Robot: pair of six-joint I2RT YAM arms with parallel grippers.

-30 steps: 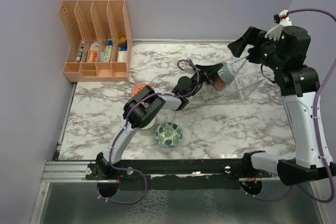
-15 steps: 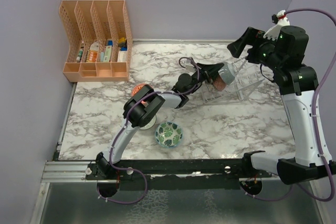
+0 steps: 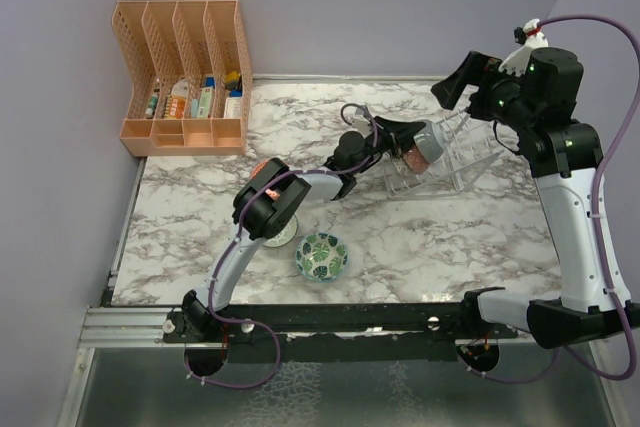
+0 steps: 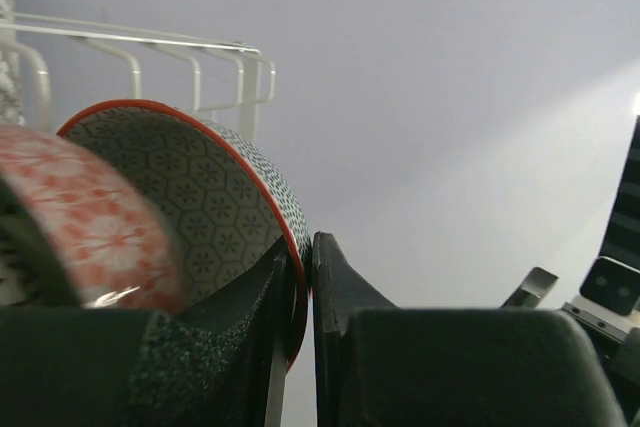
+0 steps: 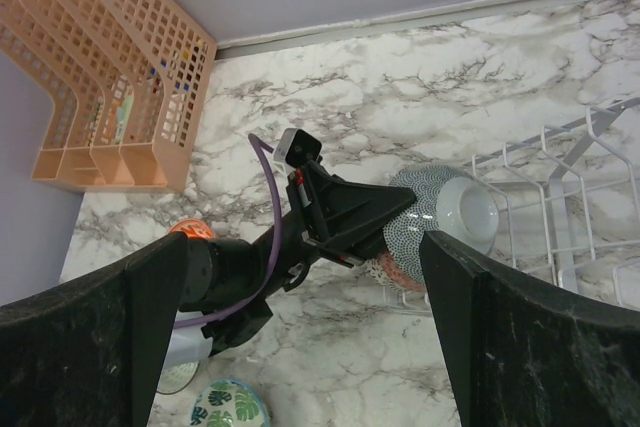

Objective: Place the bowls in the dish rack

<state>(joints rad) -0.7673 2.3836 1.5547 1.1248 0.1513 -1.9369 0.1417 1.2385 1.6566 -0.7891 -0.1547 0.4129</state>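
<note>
My left gripper [image 3: 402,147] [image 4: 308,247] is shut on the red rim of a dark speckled bowl [image 3: 426,143] [image 4: 200,197] [image 5: 440,212]. The bowl is tilted on edge at the left end of the clear dish rack [image 3: 470,159] [image 5: 585,197] [image 4: 190,52]. An orange-red patterned bowl [image 4: 90,237] [image 5: 393,272] leans in the rack just in front of it. On the table lie a green leaf-print bowl [image 3: 321,256] [image 5: 225,409], an orange-red bowl [image 3: 264,169] and a pale bowl [image 3: 283,238], the last partly under the left arm. My right gripper [image 3: 458,79] [image 5: 305,247] hangs open high above the rack, holding nothing.
An orange plastic file organiser [image 3: 185,77] [image 5: 110,77] with small items stands at the back left against the wall. Purple walls close in the left, back and right sides. The left arm stretches diagonally across the middle of the marble table [image 3: 420,247].
The left gripper has carried the speckled bowl slightly down and further onto the rack's left end. The right gripper has shifted a little to the left.
</note>
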